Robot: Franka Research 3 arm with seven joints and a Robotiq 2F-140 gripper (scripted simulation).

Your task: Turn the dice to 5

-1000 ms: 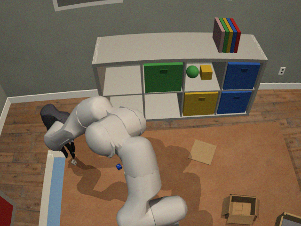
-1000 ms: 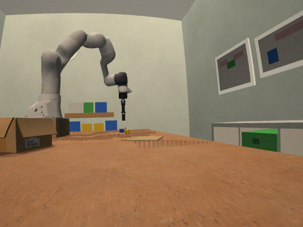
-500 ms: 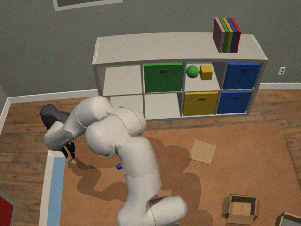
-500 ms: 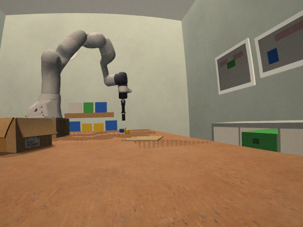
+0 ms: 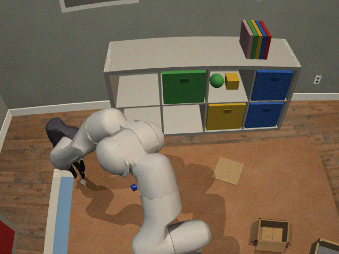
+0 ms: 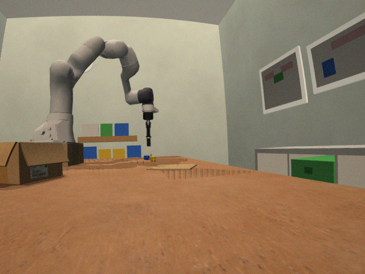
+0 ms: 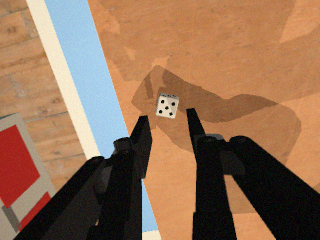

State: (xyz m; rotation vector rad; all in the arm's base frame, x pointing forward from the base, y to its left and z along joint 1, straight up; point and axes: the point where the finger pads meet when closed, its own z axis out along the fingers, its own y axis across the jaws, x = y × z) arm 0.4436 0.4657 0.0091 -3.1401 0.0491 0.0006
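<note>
White cube shelf unit (image 5: 191,50) at the far wall: green bin, yellow bin, two blue bins, a green ball w/ a yellow block in one cubby, row of coloured books (image 5: 255,39) on top. No titles readable.

Franka arm (image 5: 153,174) bends over the orange counter (image 5: 273,169) toward its left edge.

Open cardboard box (image 6: 32,162) near the arm's base carries a label, print too small to read. Tan mat (image 5: 228,170) lies flat, right of centre, nothing on it.

Hand (image 7: 166,116) hangs above the counter, fingers narrowed to a small gap, holding nothing.

White die (image 7: 167,106) sits flat on the counter below the fingertips, beside the blue-and-cream strip; top face shows 5 pips. Blue die (image 5: 133,187) rests right of it, by the arm, well apart from the mat. Yellow die (image 6: 153,159) sits just beside the blue one in the exterior view; pips unreadable.
</note>
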